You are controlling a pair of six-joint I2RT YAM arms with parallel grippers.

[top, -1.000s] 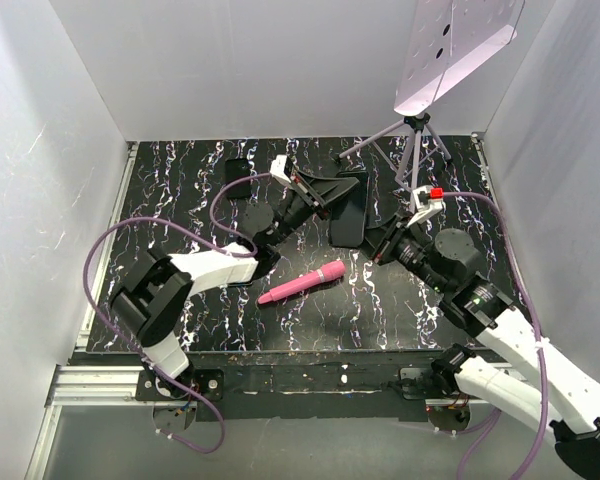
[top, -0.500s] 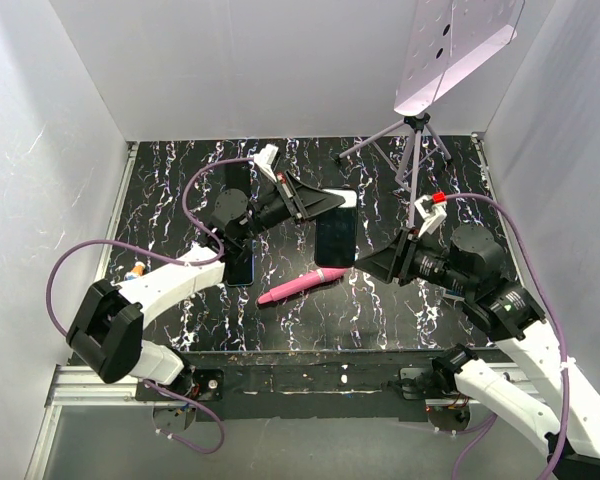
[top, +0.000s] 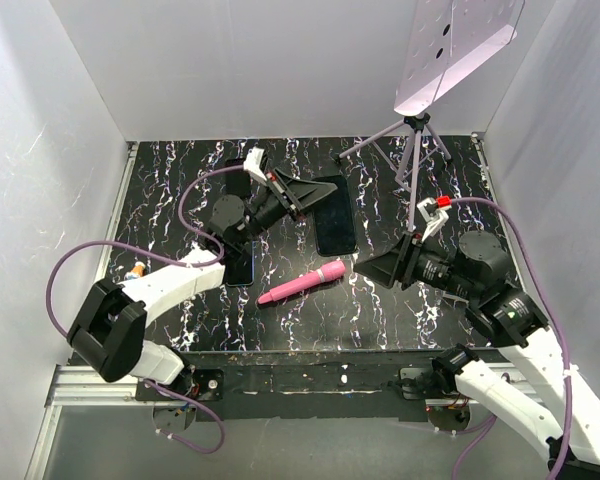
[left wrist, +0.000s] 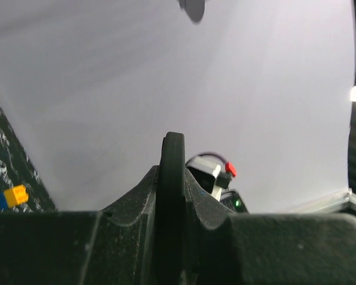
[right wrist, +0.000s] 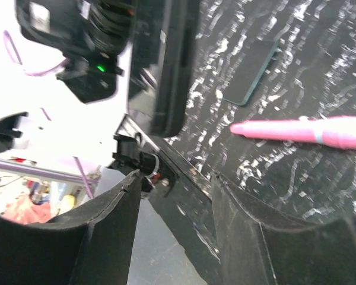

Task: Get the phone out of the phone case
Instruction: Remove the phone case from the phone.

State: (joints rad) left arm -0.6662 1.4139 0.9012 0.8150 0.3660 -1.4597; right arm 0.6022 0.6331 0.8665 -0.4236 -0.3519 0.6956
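Observation:
My left gripper (top: 302,193) is shut on one edge of the black phone case (top: 335,215) and holds it tilted above the middle back of the table. In the left wrist view the case (left wrist: 173,169) is a thin black edge pinched between my fingers (left wrist: 133,202). I cannot tell whether the phone is inside it. My right gripper (top: 368,266) is open and empty, to the right of the case and apart from it. The right wrist view shows the held case (right wrist: 169,65) beyond my open gripper (right wrist: 175,178).
A pink pen (top: 302,283) lies at the table's middle and shows in the right wrist view (right wrist: 308,132). A dark flat phone-like slab (top: 238,266) lies left of it. A tripod (top: 415,150) with a white panel stands at the back right. A small coloured block (top: 135,270) lies at the left.
My left gripper has shifted slightly left with the case. My right gripper has drawn away from the case to the right and nearer the front.

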